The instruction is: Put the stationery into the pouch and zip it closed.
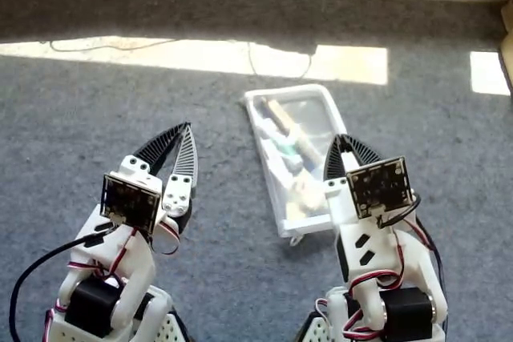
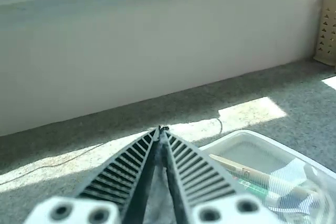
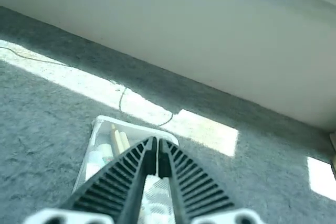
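Observation:
A clear plastic pouch [image 1: 298,130] lies on the grey carpet between the two arms, with several stationery items [image 1: 282,135] showing through its wall. The same pouch [image 2: 262,166] appears in the left wrist view and the pouch [image 3: 100,150] in the right wrist view. My left gripper [image 1: 186,127] hovers to the left of the pouch, shut, with nothing in it; its black ribbed fingers [image 2: 186,171] meet at the tips. My right gripper [image 1: 341,140] stands over the near right part of the pouch, shut as well, fingers [image 3: 131,177] closed together.
Grey carpet [image 1: 96,134] covers the floor, with a bright sunlit strip and a thin cable [image 1: 256,62] along the far side below a white wall. A perforated beige holder [image 2: 328,30] stands at the far right.

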Robot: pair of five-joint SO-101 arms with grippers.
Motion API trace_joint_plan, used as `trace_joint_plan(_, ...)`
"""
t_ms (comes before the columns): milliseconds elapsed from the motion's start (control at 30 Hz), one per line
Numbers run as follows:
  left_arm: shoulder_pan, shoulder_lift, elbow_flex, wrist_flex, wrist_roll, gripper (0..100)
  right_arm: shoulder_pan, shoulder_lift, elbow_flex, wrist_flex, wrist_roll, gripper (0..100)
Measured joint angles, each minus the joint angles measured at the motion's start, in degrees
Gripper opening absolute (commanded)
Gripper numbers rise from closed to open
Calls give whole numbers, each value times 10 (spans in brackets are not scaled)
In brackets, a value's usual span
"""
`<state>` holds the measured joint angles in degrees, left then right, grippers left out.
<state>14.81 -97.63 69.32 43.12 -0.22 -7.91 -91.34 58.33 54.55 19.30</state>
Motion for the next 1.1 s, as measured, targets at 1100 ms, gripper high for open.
trace_joint_plan(1100, -181, 7, 268, -2, 0, 7, 57, 4, 330, 0, -140, 5)
